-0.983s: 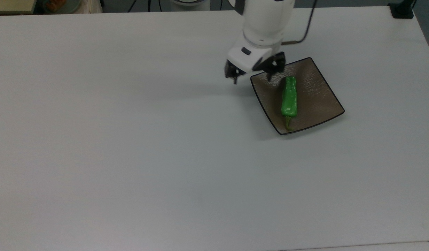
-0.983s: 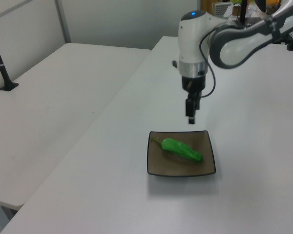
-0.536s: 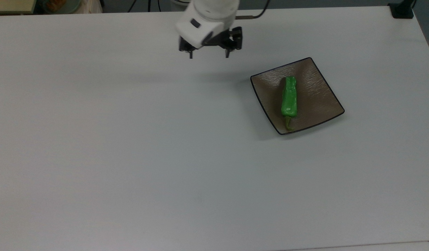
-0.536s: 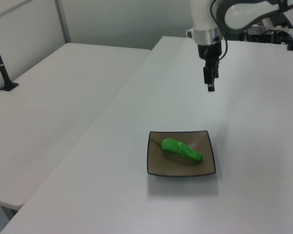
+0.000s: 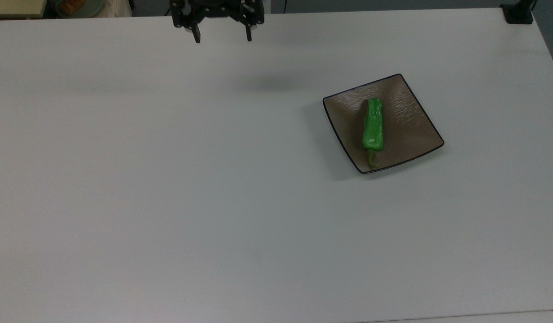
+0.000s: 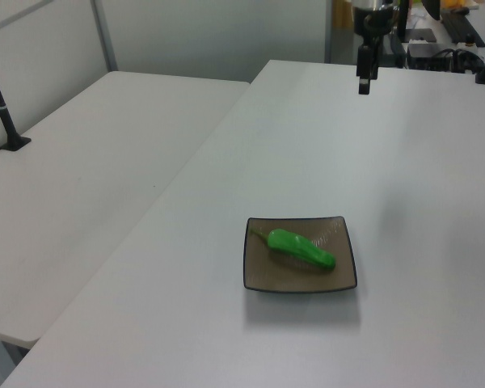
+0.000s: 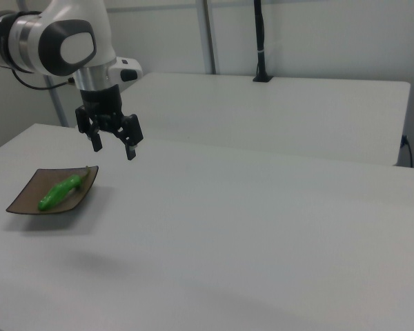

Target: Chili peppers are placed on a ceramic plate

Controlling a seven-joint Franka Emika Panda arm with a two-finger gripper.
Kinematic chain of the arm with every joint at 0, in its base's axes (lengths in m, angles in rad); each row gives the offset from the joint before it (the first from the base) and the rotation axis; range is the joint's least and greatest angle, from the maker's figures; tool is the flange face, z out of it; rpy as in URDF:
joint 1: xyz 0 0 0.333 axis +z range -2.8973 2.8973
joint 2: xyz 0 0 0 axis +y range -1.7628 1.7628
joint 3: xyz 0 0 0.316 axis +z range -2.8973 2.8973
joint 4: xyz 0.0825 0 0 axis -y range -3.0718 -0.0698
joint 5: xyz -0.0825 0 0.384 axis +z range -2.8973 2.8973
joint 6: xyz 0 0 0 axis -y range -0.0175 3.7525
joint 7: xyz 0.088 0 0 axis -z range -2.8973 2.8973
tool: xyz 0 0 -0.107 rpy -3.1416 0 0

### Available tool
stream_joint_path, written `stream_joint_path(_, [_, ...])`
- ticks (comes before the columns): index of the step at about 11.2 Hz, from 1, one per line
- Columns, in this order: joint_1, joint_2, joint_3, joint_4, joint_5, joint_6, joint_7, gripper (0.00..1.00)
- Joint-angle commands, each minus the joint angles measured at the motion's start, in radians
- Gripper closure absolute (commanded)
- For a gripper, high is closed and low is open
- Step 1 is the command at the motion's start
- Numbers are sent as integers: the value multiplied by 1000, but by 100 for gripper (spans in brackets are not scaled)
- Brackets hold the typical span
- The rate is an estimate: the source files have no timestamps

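Fingers (image 5: 197,37) spread wide apart, nothing between them; my gripper (image 5: 222,37) hangs in the air above the white table (image 5: 168,179), near its far edge in the top view. Chili pepper (image 5: 373,125) lies flat along the middle of the ceramic plate (image 5: 406,130), stem toward the plate's near rim in the top view. Plate well apart from my gripper, on the top view's right.

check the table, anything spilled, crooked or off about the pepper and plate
Nothing stands out. The pepper lies whole inside the plate, stem toward the plate's near edge in the top view. The plate sits flat on the table, turned at an angle to the table's edges. The gripper hangs open and empty, well away.
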Motion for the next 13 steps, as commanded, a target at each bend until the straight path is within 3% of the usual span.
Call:
stream_joint_path(1, [0,-55,-12,-39,34,-30,-18,0])
stream_joint_path(7, [5,-70,-38,-32,16,-29,-15,0])
stream_joint_path(10, [13,-70,-32,-30,-65,-50,-15,0])
stream_joint_path(13, [11,-66,-30,-30,-49,-43,-12,0])
